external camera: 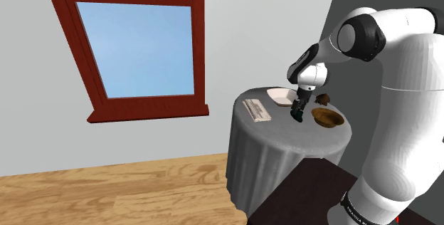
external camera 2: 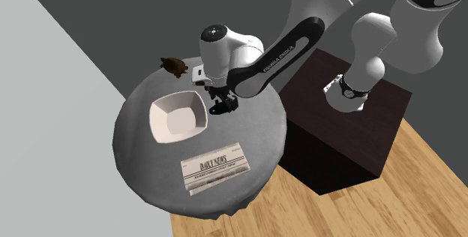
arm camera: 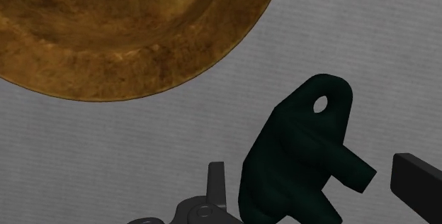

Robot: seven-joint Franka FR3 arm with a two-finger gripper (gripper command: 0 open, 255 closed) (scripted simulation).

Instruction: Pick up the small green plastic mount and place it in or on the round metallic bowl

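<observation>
Arm [external camera: 398, 67] is bending over the round counter [external camera: 284, 145], its wrist pointing steeply down. Its tool [external camera: 299, 114] is standing spread around the dark green mount [arm camera: 297, 152], not pinching it. The mount is sitting just beside the brown bowl [external camera: 327, 119], apart from its rim.

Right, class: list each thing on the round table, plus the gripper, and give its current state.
Dark green mount: lying on the cloth, not held.
Gripper: open, straddling the mount without touching it.
Brown round bowl: upright, empty.
White square bowl: upright, empty.
Newspaper: folded, lying flat.
Brown turtle figurine: standing upright.
</observation>
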